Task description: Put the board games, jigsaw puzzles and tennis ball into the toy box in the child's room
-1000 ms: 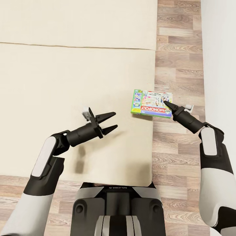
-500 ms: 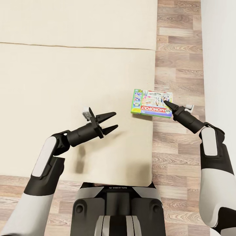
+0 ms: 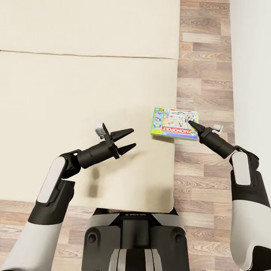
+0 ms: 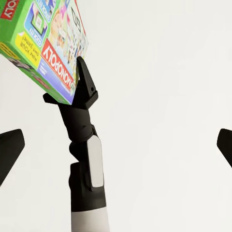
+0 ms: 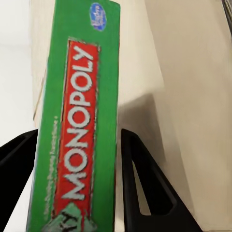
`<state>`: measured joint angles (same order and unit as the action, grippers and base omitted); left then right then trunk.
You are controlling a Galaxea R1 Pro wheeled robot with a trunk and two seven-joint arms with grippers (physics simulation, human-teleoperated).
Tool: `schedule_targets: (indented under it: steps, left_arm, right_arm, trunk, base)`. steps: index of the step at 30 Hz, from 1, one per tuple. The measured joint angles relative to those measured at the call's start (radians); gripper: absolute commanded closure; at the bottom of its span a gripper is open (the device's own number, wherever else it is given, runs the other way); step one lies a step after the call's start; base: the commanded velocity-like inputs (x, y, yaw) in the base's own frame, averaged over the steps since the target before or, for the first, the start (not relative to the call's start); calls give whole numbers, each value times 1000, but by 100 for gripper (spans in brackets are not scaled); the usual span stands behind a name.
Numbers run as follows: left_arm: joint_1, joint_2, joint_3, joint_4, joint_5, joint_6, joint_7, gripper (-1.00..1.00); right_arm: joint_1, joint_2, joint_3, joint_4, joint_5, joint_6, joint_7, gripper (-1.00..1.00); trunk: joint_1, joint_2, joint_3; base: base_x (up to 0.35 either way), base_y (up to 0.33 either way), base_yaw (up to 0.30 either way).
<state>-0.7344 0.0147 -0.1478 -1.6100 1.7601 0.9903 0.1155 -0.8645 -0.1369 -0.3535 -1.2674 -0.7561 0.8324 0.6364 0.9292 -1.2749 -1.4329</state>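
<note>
The green-edged Monopoly board game [image 3: 173, 123] hangs level over the right edge of the beige bed [image 3: 75, 94], part of it out over the floor. My right gripper [image 3: 192, 125] is shut on the near right edge of the box. In the right wrist view the box edge [image 5: 79, 121] stands between the two black fingers [image 5: 140, 183]. My left gripper [image 3: 130, 138] stands open above the mattress, to the left of the box, with nothing in it. The left wrist view looks across at the box [image 4: 43, 43] and the right gripper [image 4: 83, 77] clamped on it.
A strip of wood-plank floor [image 3: 203, 75] runs along the bed's right side, bounded by a white wall [image 3: 250, 75]. A seam [image 3: 90, 54] crosses the mattress farther back. My own base [image 3: 133, 241] stands against the bed's near edge.
The right gripper has drawn the Monopoly box slightly nearer to me. The whole view has shifted down a little. The left arm has stayed put.
</note>
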Motion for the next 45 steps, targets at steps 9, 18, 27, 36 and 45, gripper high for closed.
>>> schedule_targets:
  steps: [9, 18, 27, 36, 45]
  left_arm:
    - [-1, -1, -2, 0, -5, 0, 9, -100]
    - [-2, 4, -2, 0, -10, 1, 26, -100]
    - [0, 8, -1, 1, -12, 2, 29, -100]
    - [1, 27, 1, 0, -12, 24, 26, -100]
    - [3, 29, -6, 0, -11, 34, 27, -100]
  right_arm:
    - [57, 2, 0, -74, 1, -1, 0, 100]
    - [97, 2, 0, -106, 2, -2, -4, 100]
    - [110, 1, -1, -112, 2, -1, -15, 100]
    - [133, 1, -6, -112, -1, 0, -37, 100]
    - [146, -3, -17, -112, -2, 5, -43, 100]
  trunk:
    - [-35, 63, 28]
    - [-69, 126, 56]
    - [-104, 189, 88]
    - [-138, 252, 128]
    - [-173, 315, 170]
  base:
    - [0, 0, 0]
    - [0, 0, 0]
    - [0, 0, 0]
    - [0, 0, 0]
    - [0, 0, 0]
